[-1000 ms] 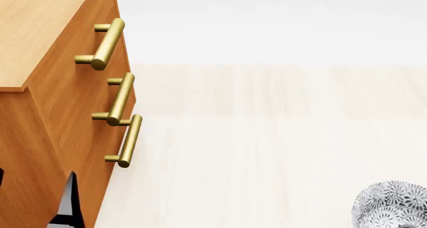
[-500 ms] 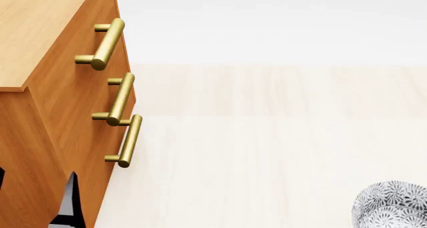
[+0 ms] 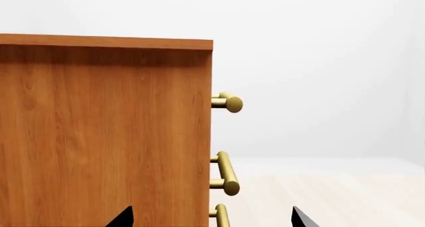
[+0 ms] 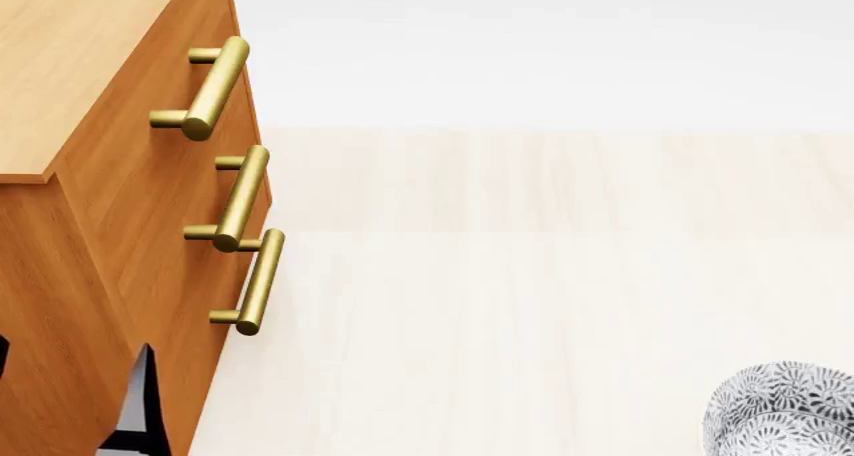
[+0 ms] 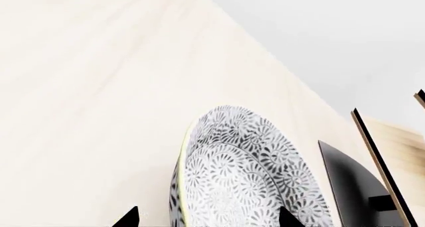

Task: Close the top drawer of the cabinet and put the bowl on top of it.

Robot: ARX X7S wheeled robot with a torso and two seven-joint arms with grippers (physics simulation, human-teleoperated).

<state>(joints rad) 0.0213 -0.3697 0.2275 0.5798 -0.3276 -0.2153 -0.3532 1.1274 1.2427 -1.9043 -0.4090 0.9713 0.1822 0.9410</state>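
Observation:
The orange-brown cabinet (image 4: pixel 80 226) fills the left of the head view, its flat top (image 4: pixel 67 56) bare. The top drawer (image 4: pixel 187 126), with its brass handle (image 4: pixel 211 86), has its front level with the two below. In the left wrist view my left gripper (image 3: pixel 212 221) is open, facing the cabinet's side (image 3: pixel 106 137) and front corner, apart from it. The patterned bowl (image 4: pixel 787 411) sits at the head view's lower right. My right gripper (image 5: pixel 208 219) is open with the bowl (image 5: pixel 246 177) between its fingertips (image 5: pixel 129 218).
The two lower handles (image 4: pixel 243 198) (image 4: pixel 256 281) jut from the cabinet front. A dark part of my left arm (image 4: pixel 134 416) shows by the cabinet's side. A pale wood structure (image 5: pixel 391 147) with a black panel (image 5: pixel 352 187) stands beyond the bowl. The surface is pale wood.

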